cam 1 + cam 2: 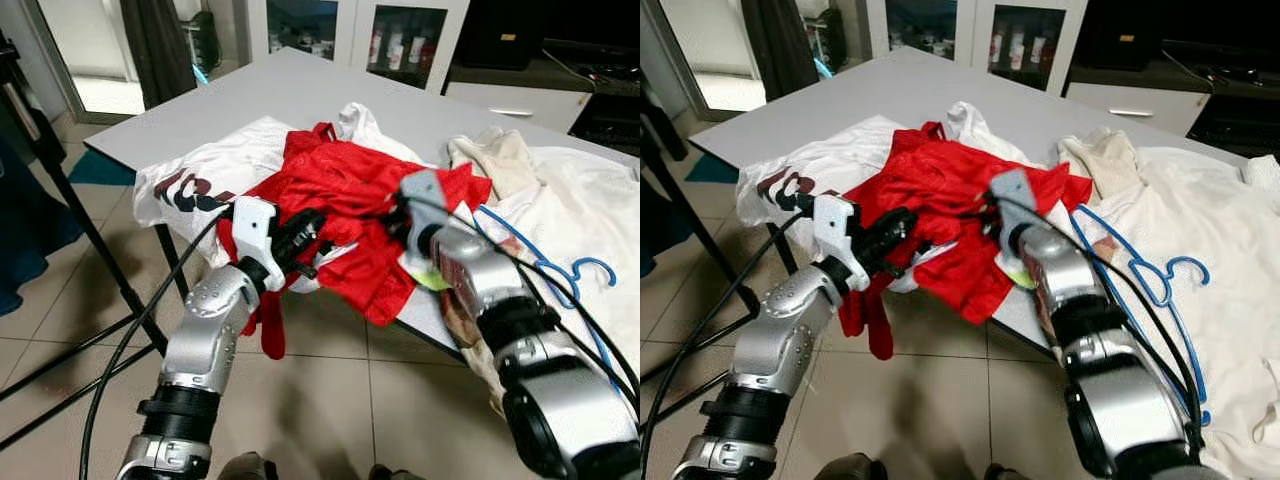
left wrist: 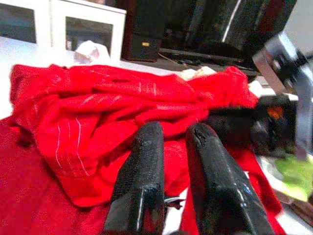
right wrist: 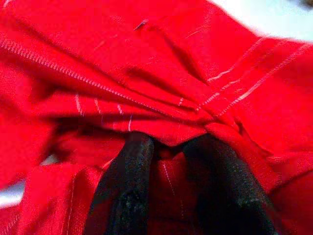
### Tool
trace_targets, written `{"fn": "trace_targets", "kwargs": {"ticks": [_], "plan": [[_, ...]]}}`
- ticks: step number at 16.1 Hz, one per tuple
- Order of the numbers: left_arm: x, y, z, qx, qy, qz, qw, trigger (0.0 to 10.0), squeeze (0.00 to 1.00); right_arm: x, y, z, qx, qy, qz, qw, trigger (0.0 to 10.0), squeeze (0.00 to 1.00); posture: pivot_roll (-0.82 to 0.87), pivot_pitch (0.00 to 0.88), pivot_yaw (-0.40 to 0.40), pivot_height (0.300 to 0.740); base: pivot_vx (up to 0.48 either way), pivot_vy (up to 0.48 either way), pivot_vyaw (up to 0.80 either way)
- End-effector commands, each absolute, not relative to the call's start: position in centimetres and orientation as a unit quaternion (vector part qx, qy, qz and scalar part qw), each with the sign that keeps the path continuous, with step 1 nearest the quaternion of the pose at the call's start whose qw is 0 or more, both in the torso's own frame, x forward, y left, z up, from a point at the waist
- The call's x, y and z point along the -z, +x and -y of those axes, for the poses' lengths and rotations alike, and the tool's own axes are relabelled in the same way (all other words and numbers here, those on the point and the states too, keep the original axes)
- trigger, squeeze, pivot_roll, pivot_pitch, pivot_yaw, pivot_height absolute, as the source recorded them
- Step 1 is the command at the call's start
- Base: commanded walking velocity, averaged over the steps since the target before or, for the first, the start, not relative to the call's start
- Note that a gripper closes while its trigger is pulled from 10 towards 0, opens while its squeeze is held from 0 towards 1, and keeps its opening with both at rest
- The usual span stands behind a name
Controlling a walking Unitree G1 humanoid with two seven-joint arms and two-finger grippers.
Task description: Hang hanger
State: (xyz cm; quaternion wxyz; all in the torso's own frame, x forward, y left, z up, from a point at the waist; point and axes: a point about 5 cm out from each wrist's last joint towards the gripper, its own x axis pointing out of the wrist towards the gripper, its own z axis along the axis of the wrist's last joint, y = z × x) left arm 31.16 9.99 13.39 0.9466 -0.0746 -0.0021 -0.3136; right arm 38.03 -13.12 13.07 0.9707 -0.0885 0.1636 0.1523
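Two silver arms reach out low toward the red cloth [image 1: 340, 195]. The left pincer [image 2: 171, 142] has its black fingers [image 2: 142, 176] close together with a thin gap, touching the red cloth's front edge; I cannot tell if it grips anything. The right pincer [image 3: 168, 147] pinches a fold of the red cloth. That cloth lies bunched on the grey counter [image 1: 290, 95], over a white shirt [image 1: 200, 180]. The blue hanger [image 1: 1145, 275] lies on white clothes [image 1: 1210, 230], near the right arm.
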Motion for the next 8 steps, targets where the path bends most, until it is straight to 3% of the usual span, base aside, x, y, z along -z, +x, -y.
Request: {"fn": "trace_targets", "kwargs": {"ticks": [1,6,8], "plan": [[-13.5,30.9,-9.7,0.316,-0.069,0.0,0.946,10.0,0.0,-14.5,38.8,13.6,-0.116,-0.074,-0.131,0.982,10.0,0.0,0.15,0.017,-0.016,0.74,0.0,0.0,0.0],[-13.2,30.4,-9.1,0.317,-0.078,-0.008,0.945,10.0,0.0,-17.6,40.3,14.1,-0.037,-0.051,-0.045,0.997,10.0,0.0,0.16,0.022,-0.028,0.74,0.0,0.0,0.0],[-13.1,30.3,-8.6,0.321,-0.084,-0.01,0.943,10.0,0.0,-17.8,40.4,14.1,-0.043,-0.034,-0.044,0.998,10.0,0.0,0.14,0.02,-0.022,0.74,0.0,0.0,0.0]]}}
